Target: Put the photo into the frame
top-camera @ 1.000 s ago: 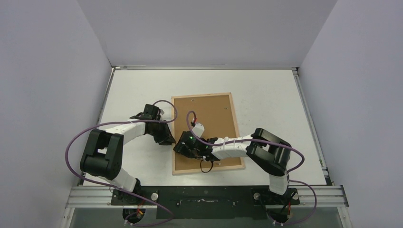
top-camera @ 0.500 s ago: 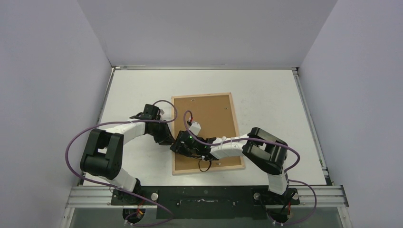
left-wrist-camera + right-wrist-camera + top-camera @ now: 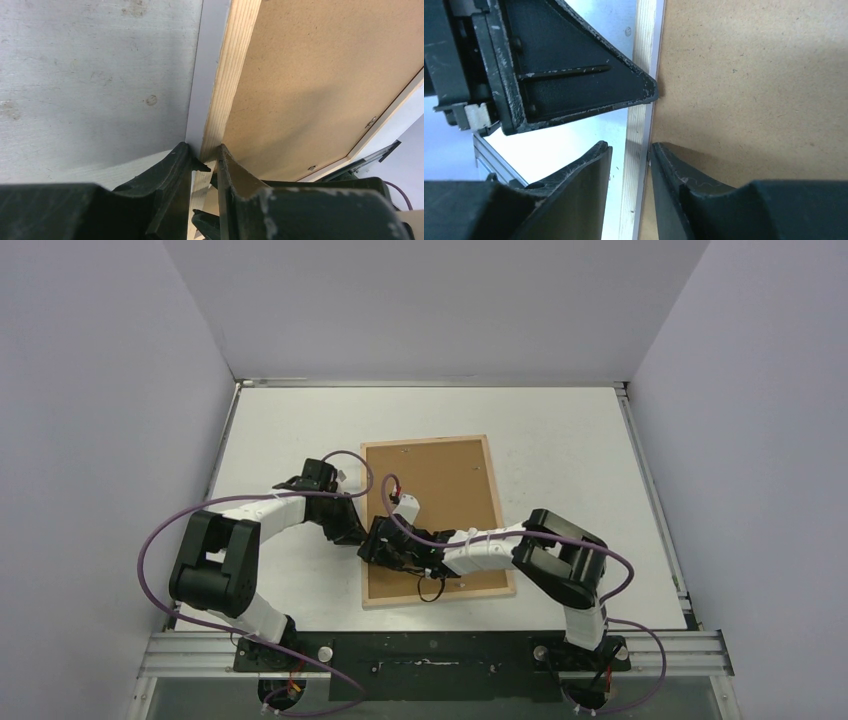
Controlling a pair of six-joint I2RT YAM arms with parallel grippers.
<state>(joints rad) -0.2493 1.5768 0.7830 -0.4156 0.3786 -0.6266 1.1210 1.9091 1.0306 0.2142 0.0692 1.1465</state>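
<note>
Frame (image 3: pixel 470 595) back-up; left pincer (image 3: pixel 205 152) clamped on its left rail; right pincer (image 3: pixel 630 146) straddling same rail, jaws apart.

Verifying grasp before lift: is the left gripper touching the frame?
Touching. Left wrist view: the left gripper pinches the frame by its edge rail, a finger pressed on each side, no gap.

Textures up close now, matt all round.
The frame (image 3: pixel 220 100) is pale, grainy bare wood; the backing board (image 3: pixel 310 75) is matt brown, finely speckled fibreboard; the table (image 3: pixel 100 75) is dull grey, scuffed; left claw (image 3: pixel 204 160) and right claw (image 3: pixel 630 150) are scratched black plastic.
</note>
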